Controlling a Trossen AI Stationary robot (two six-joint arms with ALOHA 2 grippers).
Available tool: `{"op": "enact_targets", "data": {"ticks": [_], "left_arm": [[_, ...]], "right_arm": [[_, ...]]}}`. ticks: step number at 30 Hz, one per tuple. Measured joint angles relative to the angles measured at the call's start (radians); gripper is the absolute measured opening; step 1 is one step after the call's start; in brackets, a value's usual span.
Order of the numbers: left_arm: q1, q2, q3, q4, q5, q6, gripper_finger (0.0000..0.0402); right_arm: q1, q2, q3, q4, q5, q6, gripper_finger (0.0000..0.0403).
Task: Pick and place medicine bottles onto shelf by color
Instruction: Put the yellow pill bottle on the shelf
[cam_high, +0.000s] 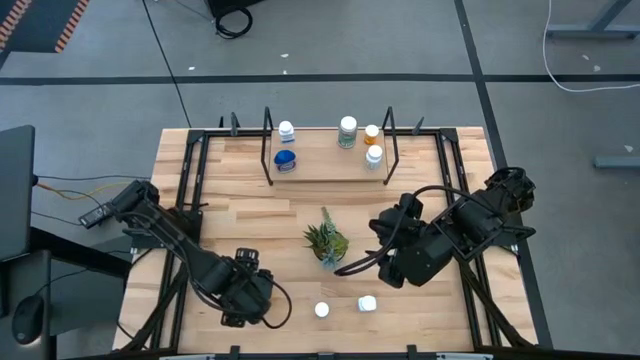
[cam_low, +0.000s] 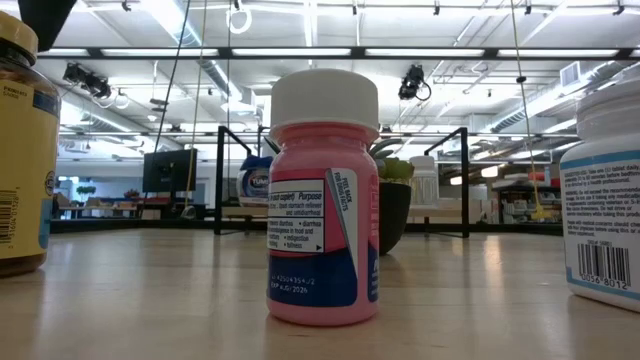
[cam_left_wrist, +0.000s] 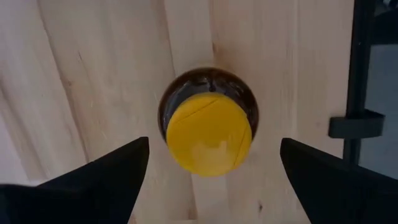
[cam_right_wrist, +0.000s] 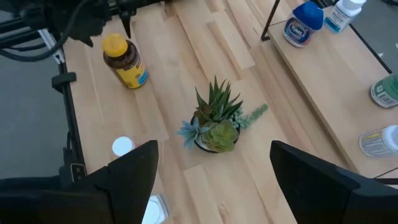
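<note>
A dark bottle with a yellow lid (cam_left_wrist: 208, 132) stands upright on the table near the front left; it also shows in the right wrist view (cam_right_wrist: 125, 61). My left gripper (cam_left_wrist: 214, 142) hangs above it, open, with a finger on either side of the lid and apart from it. In the high view the gripper (cam_high: 244, 290) hides the bottle. A pink white-capped bottle (cam_low: 322, 200) and a white bottle (cam_high: 367, 303) stand near the front edge. The shelf (cam_high: 330, 167) at the back holds several bottles, among them a blue jar (cam_high: 285, 160). My right gripper (cam_right_wrist: 213, 144) is open and empty right of the plant.
A small spiky green plant in a dark pot (cam_high: 326, 243) stands mid-table between the two arms. Black wire uprights (cam_high: 268, 145) rise at the shelf's ends. A black frame rail (cam_left_wrist: 360, 74) runs along the table edge beside the yellow-lidded bottle.
</note>
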Motion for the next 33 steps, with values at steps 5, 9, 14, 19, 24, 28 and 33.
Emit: {"op": "enact_targets", "data": {"ticks": [5,9,14,19,24,28,33], "left_arm": [[0.008,0.024,-0.012,0.024,0.001,0.009,0.0369],[0.011,0.026,-0.072,0.046,0.044,-0.001,0.0368],[0.01,0.026,-0.114,0.084,0.079,-0.006,0.0361],[0.016,0.026,-0.094,0.098,0.081,-0.007,0.0335],[0.022,0.021,-0.047,0.097,0.079,0.004,0.0318],[0.024,0.02,-0.029,0.099,0.079,0.006,0.0318],[0.025,0.02,-0.031,0.1,0.078,0.009,0.0325]], "right_arm": [[0.0,0.0,0.0,0.0,-0.001,0.01,0.0316],[0.0,0.0,0.0,0.0,-0.006,0.017,0.0316],[0.0,0.0,0.0,0.0,-0.025,0.019,0.0316],[0.0,0.0,0.0,0.0,-0.027,0.018,0.0316],[0.0,0.0,0.0,0.0,-0.027,0.018,0.0316],[0.0,0.0,0.0,0.0,-0.027,0.015,0.0316],[0.0,0.0,0.0,0.0,-0.027,0.021,0.0316]]}}
